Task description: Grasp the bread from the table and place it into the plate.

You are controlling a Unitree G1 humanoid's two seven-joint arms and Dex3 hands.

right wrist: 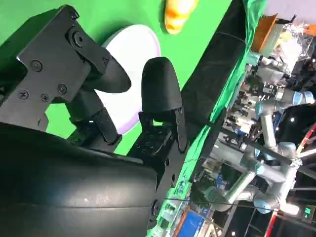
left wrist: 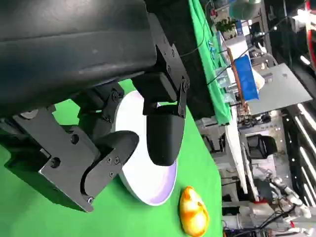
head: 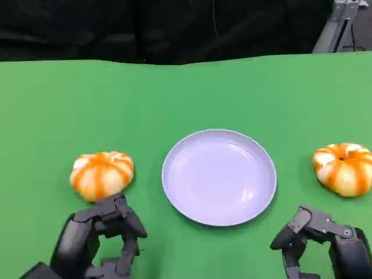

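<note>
Head view: a green table [head: 58,104] carries a pale lavender plate [head: 219,176] at centre, with nothing lying on it. Two round orange-and-white striped breads rest on the cloth. Left bread [head: 102,174] lies to the plate's left, near its rim but apart from it; right bread [head: 344,168] lies to the plate's right, a little farther off. Neither bread is in the plate.

Left hand [head: 102,232] sits at the near edge of the table, just in front of the left bread. Its upper fingers [head: 113,204] lie close against the near side of that bread; actual contact cannot be judged. The fingers are spread and hold nothing. Right hand [head: 325,238] sits at the near edge, nearer the robot than the right bread and apart from it, with green cloth visible between them. Its fingers [head: 290,235] are likewise apart and hold nothing.

Left wrist view: the left hand's fingers [left wrist: 163,136] stand separated before the plate [left wrist: 148,177], with the right bread [left wrist: 193,213] beyond it.

Right wrist view: the right hand's fingers [right wrist: 159,94] are separated before the plate [right wrist: 138,49], with the left bread [right wrist: 178,14] past the plate's far rim.
</note>
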